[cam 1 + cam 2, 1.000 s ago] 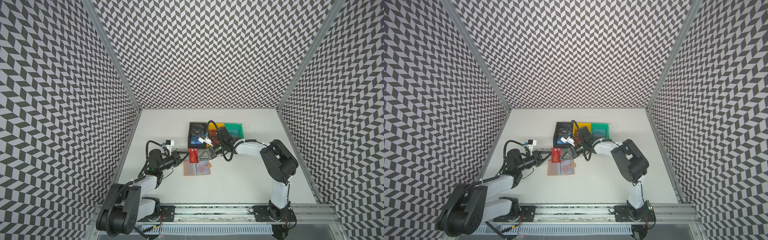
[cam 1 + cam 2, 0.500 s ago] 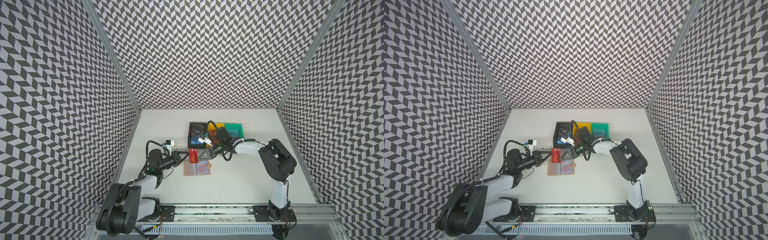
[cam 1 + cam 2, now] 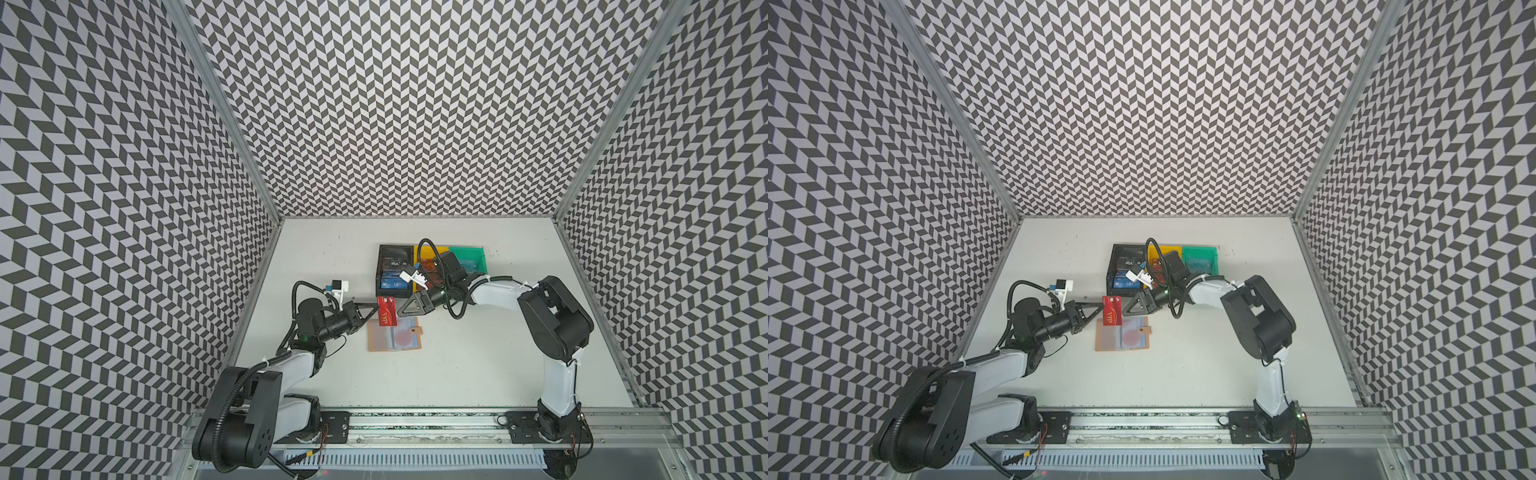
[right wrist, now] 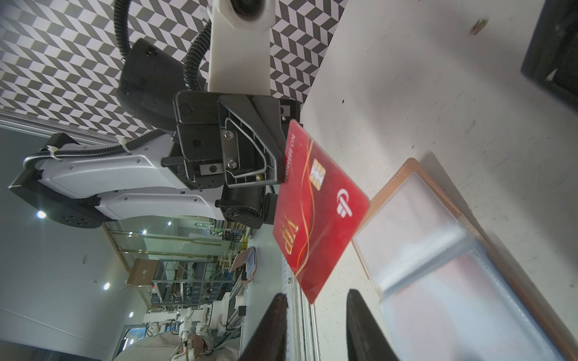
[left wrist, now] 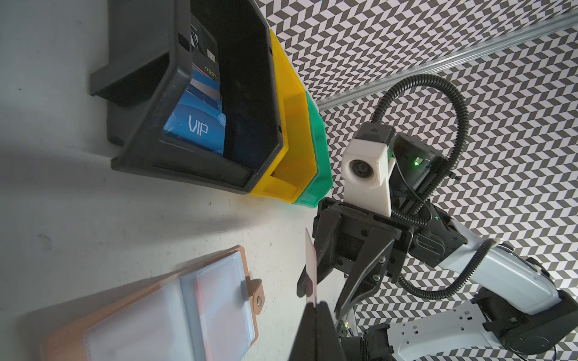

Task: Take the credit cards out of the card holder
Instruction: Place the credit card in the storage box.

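Both top views show the left gripper [image 3: 376,308] reaching in from the left, clamped on one long edge of a red plastic card [image 3: 387,316] with gold "VIP" lettering and a chip. The red plastic card hangs in the air over the far left corner of the tan leather-like card holder [image 3: 394,339], clear of its sleeves. The card holder lies open and flat on the white table [image 3: 457,365], near the centre, with its snap tab on the right edge. A reddish round patch shows through its right pale plastic sleeve.

The right gripper [image 3: 400,311] comes from the right with its jaws partly apart and holds nothing. In the right wrist view, the free end of the red plastic card [image 4: 316,203] points into the gap between the two fingers. Contact with either finger cannot be judged.

Just beyond the card holder stand a black plastic bin [image 3: 395,249], a yellow plastic bin [image 3: 428,250] and a green plastic bin [image 3: 469,251], side by side from left to right. A blue "VIP" card [image 5: 194,128] lies in the black plastic bin.
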{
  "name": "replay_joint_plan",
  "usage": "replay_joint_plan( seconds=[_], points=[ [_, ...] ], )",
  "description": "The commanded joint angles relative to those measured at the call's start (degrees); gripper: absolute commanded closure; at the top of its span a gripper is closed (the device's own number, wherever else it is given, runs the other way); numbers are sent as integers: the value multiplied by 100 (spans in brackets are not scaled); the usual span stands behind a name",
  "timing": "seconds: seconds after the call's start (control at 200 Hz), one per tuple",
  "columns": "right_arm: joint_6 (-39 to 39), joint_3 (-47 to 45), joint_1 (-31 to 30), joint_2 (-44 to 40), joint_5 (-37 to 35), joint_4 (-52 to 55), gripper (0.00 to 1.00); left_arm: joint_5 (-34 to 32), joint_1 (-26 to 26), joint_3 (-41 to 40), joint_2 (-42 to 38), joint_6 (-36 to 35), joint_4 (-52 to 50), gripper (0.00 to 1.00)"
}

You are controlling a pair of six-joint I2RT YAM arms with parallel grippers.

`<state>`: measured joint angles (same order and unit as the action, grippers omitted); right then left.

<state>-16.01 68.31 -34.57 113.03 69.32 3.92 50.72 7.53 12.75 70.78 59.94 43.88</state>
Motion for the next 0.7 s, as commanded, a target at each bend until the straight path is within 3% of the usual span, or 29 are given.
replay_joint_plan(
  seconds=[0.0,0.3,0.696],
  points=[
    [-110,115,-91,138,161,-388,68,8,51,-1,9,51,153,100],
    [-413,53,-138,176,333,-874,70,-9,117,-10,182,66,301,100],
    [-760,9,-147,153,538,-1298,93,-29,150,-38,223,9,260,100]
  ],
)
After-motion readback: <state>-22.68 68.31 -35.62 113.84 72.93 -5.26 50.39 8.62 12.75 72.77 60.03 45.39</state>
